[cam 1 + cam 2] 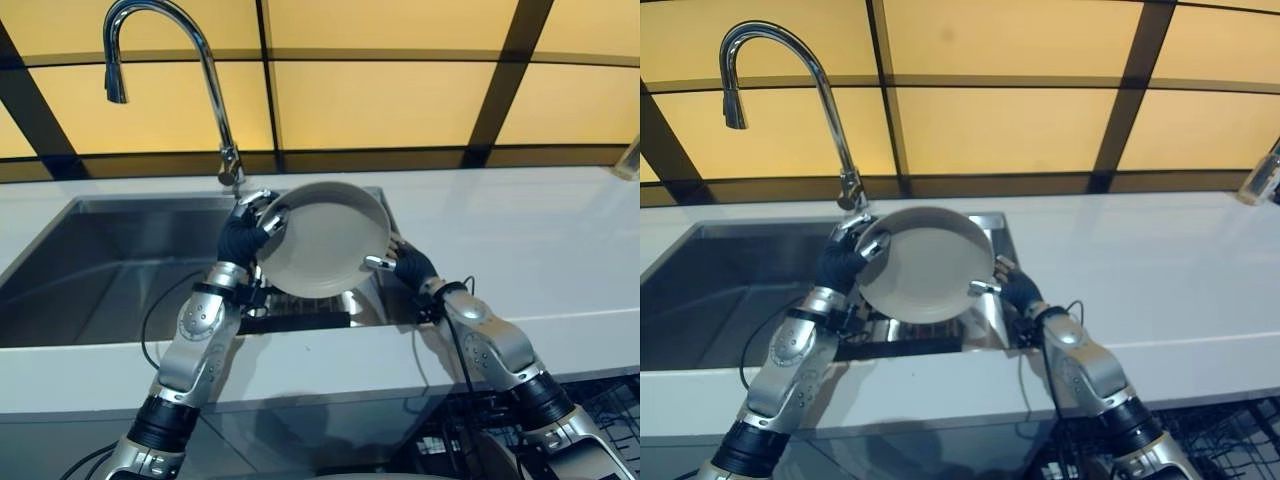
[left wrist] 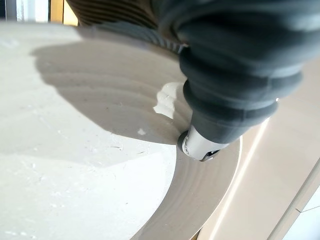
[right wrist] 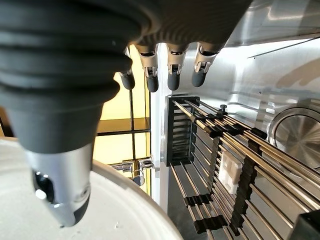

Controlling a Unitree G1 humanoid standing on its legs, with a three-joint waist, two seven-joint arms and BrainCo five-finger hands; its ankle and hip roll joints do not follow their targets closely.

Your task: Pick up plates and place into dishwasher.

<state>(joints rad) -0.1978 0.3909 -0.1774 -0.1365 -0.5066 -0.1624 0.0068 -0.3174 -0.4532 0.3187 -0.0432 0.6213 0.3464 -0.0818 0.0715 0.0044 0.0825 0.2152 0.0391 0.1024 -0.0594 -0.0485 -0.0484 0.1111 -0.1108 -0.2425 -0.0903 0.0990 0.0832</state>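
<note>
A round white plate is held tilted above the right part of the sink, its face towards me. My left hand grips its upper left rim, fingers curled over the edge and thumb pressed on the plate's face. My right hand is at the plate's lower right rim. Its thumb rests on the plate, while its fingers stay straight and apart from the rim.
A tall curved faucet rises behind the sink. A dark wire rack lies in the basin under the plate. White countertop spreads to the right. A black wire basket shows below the counter's front edge at the right.
</note>
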